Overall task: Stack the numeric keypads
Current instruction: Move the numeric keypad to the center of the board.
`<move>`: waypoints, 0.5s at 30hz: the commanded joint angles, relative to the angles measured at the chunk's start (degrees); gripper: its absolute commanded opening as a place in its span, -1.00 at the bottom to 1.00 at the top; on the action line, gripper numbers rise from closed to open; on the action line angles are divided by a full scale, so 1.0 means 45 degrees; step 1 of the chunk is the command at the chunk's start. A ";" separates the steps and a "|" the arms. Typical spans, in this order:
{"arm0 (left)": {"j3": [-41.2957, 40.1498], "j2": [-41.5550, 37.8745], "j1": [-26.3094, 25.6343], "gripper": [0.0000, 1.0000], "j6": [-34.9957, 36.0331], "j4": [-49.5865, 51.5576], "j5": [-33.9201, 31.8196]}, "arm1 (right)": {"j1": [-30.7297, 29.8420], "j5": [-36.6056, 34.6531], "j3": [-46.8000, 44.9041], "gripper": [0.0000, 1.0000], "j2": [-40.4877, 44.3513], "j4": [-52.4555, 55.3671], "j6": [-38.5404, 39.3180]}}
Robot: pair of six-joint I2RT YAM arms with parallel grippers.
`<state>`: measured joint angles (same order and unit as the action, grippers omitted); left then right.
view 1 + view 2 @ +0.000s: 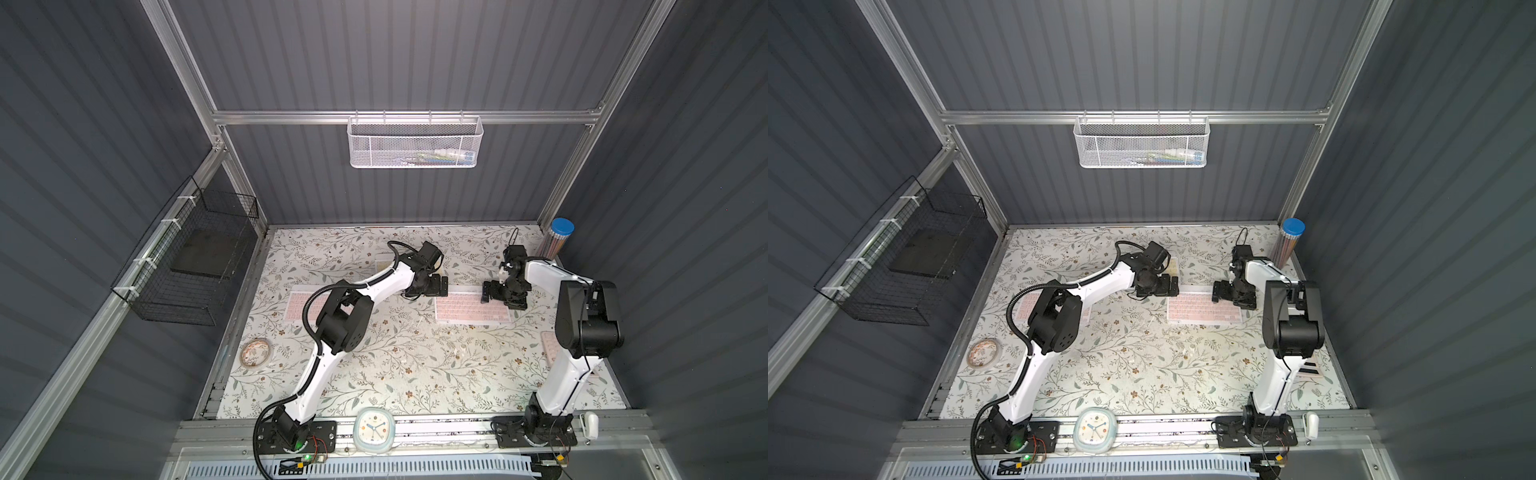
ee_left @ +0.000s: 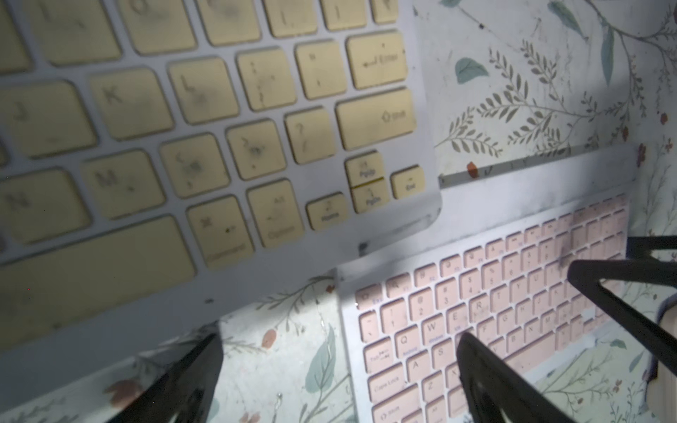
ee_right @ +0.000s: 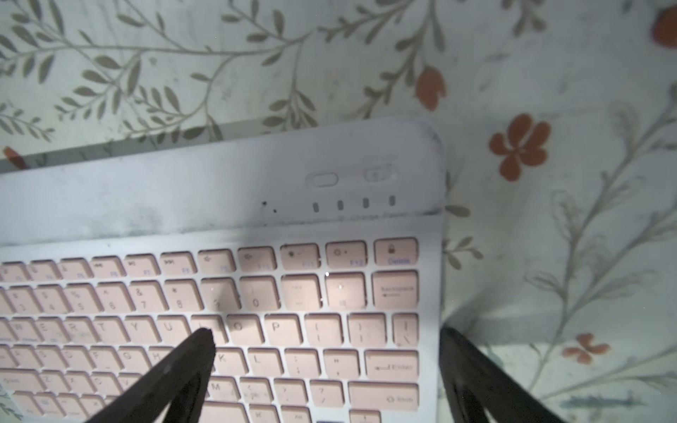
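The pink-keyed keypad (image 1: pixel 467 309) lies flat on the table (image 1: pixel 415 365), long axis side to side, its right end straddled by the wide-open right hand (image 1: pixel 487 292), the equally wide left hand (image 1: pixel 441 286) at its far left corner.

My tabletop (image 1: pixel 415 374) wears a floral sheet. Right of its middle a pink keypad (image 1: pixel 471 309) lies flat, its long side running along the back edge. Nearer the left edge lies a second pink keypad (image 1: pixel 296 305), half under my left arm (image 1: pixel 332 320). A yellow keypad (image 2: pixel 183 146) lies behind the middle, its corner just beside the first. I cannot tell whether they touch. A tape roll (image 1: pixel 255 352) sits by the left edge, and a blue-capped tube (image 1: pixel 560 239) is at the back right corner. A white-framed slab (image 1: pixel 549 349) with pale keys peeps from under my right arm (image 1: pixel 586 324).
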<state>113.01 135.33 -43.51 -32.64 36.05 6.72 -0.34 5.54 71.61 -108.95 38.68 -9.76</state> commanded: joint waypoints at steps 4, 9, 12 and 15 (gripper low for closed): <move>-0.0779 -0.0696 -0.0168 0.99 0.0106 0.0659 0.0337 | -0.0539 0.0614 0.0280 0.91 -0.0109 0.0746 0.0670; -0.1359 -0.0940 -0.0229 0.99 0.0049 0.0699 0.0397 | -0.0935 0.0876 0.0270 0.90 0.0039 0.0688 0.0831; -0.1832 -0.1163 -0.0249 0.99 0.0056 0.0565 0.0430 | -0.1177 0.1316 0.0121 0.89 0.0189 0.0344 0.0627; -0.2211 -0.1361 -0.0273 0.99 0.0056 0.0427 0.0581 | -0.1620 0.1337 0.0347 0.86 -0.0117 0.0522 0.0597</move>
<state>105.41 130.47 -44.23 -32.58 36.14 7.75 -5.63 8.84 72.03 -109.01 40.38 -7.25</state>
